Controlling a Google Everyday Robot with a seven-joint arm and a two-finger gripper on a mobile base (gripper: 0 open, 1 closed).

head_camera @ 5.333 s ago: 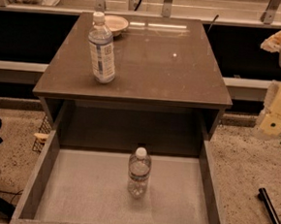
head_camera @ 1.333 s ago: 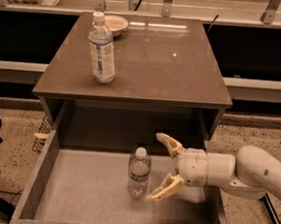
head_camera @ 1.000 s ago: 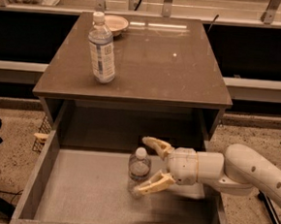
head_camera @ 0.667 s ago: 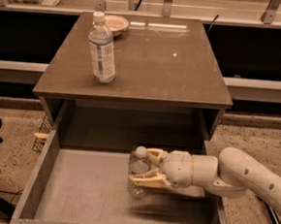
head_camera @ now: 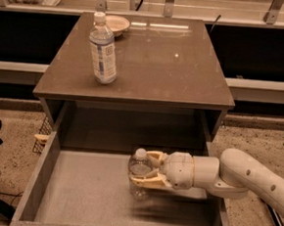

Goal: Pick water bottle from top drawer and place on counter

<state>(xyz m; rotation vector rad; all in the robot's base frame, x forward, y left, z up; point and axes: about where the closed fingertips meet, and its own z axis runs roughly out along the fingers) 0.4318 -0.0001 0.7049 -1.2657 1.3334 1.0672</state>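
Note:
The small clear water bottle (head_camera: 138,174) with a white cap stands upright in the open top drawer (head_camera: 71,198), right of the middle of its pale liner floor. My gripper (head_camera: 147,170) reaches in from the right on a white arm, and its two cream fingers (head_camera: 148,181) are closed around the bottle's upper body, just under the cap. The bottle's base rests on the liner. The glossy brown counter (head_camera: 160,62) lies above and behind the drawer.
A larger bottle (head_camera: 103,49) with a white-and-blue label stands on the counter's left side, with a small pale bowl (head_camera: 115,23) behind it. A pale ledge with metal brackets (head_camera: 199,6) runs along the back. The drawer's side walls flank the gripper.
My gripper has moved left from beside the bottle and its open fingers have closed around the bottle's upper body. The bottle has stayed upright at nearly the same spot.

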